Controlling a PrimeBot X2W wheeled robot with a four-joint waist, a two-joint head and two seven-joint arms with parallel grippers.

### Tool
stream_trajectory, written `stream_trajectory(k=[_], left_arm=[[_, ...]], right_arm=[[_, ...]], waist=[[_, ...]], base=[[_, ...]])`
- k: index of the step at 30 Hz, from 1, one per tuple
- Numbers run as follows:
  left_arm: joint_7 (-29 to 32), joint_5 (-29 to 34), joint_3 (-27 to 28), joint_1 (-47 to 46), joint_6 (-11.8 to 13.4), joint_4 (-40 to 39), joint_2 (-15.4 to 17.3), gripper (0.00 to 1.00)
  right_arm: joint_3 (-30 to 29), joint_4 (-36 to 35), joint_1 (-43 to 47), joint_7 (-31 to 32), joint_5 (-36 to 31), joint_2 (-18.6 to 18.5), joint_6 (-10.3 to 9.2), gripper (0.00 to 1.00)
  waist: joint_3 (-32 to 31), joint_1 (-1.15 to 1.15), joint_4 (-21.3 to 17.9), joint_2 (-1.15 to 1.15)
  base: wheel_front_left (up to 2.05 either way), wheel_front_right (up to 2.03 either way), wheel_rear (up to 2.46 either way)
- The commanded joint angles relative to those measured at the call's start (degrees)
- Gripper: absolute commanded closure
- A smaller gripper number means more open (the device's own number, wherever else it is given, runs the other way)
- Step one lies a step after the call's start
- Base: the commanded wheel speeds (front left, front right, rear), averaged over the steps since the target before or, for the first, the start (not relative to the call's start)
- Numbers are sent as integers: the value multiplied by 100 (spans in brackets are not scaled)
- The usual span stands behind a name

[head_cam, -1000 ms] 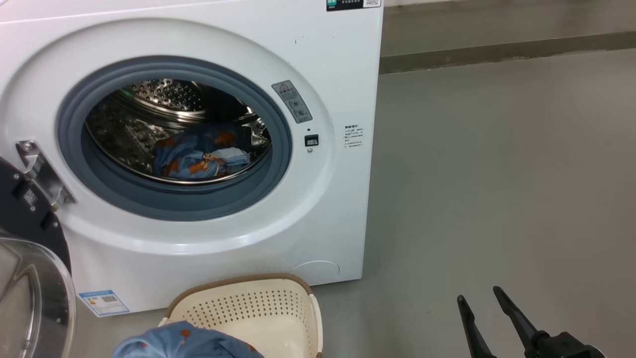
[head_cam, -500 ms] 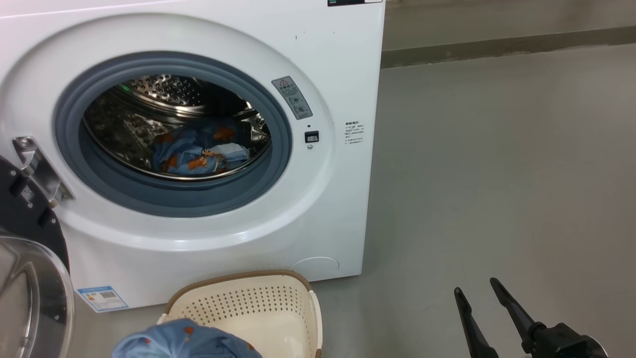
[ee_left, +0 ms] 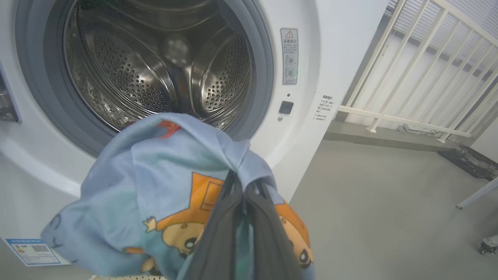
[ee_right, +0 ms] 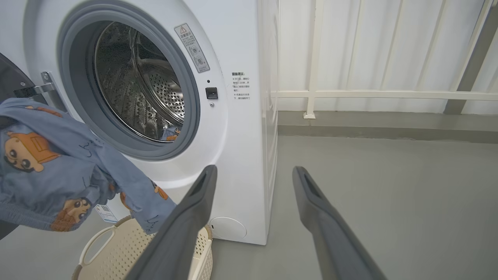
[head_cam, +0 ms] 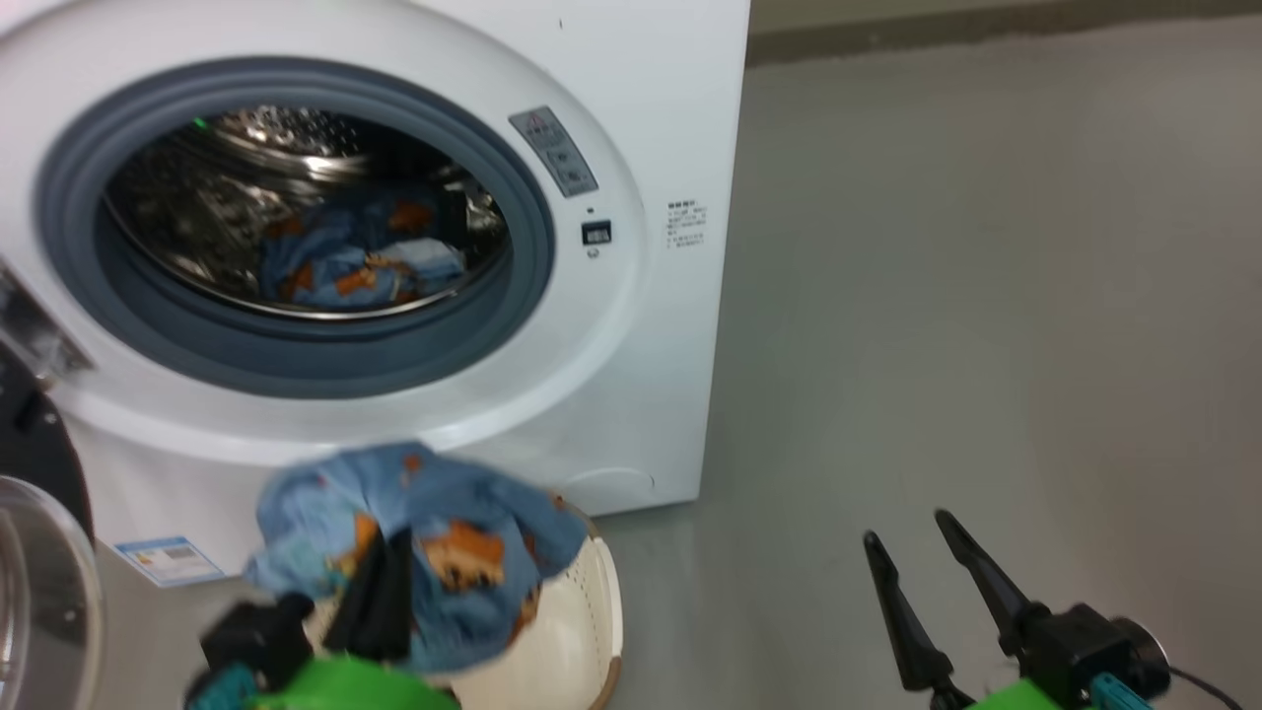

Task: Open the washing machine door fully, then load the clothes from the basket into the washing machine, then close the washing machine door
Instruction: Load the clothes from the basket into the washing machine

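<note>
Grey floor (head_cam: 986,296), white railing (ee_right: 369,94) beside washing machine (head_cam: 651,99); left gripper (ee_left: 246,182) clamps clothes (ee_left: 155,175), right gripper (head_cam: 907,528) spread wide.

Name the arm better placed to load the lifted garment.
Left: the left pincer is shut on the garment, facing the drum. The right pincer is open and empty, off to the side.

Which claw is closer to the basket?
Left. The left claw is right above the basket, shut on the clothes. The right claw is open, off to the robot's right of the basket, over the floor.
</note>
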Motion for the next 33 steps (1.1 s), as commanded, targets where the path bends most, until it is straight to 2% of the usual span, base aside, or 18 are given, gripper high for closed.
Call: stream_trajectory(k=[1, 7, 16, 21, 33], left_arm=[[42, 3, 223, -448, 3, -157, 81, 100], [264, -25, 527, -1449, -1, 30, 386, 100], [559, -33, 1046, -3228, -85, 375, 1124, 100], [595, 98, 1121, -4335, -178, 1005, 1511, 100], [275, 342, 1169, -5745, -342, 2346, 2124, 100]], right_arm=[[195, -171, -318, -28, -60, 10, 35, 0], [399, -263, -770, -28, -101, 68, 35, 0], [887, -475, -1479, -28, 480, 75, 35, 0], [1227, -567, -1920, -28, 615, 76, 35, 0], [1708, -778, -2245, -28, 829, 76, 35, 0]], waist=[[265, 0, -102, 0], [997, 0, -315, 0], [2220, 0, -739, 0], [2804, 0, -1057, 0], [3573, 0, -1574, 0]], base=[[0, 0, 0], [0, 0, 0], [0, 0, 0], [0, 0, 0], [0, 0, 0]])
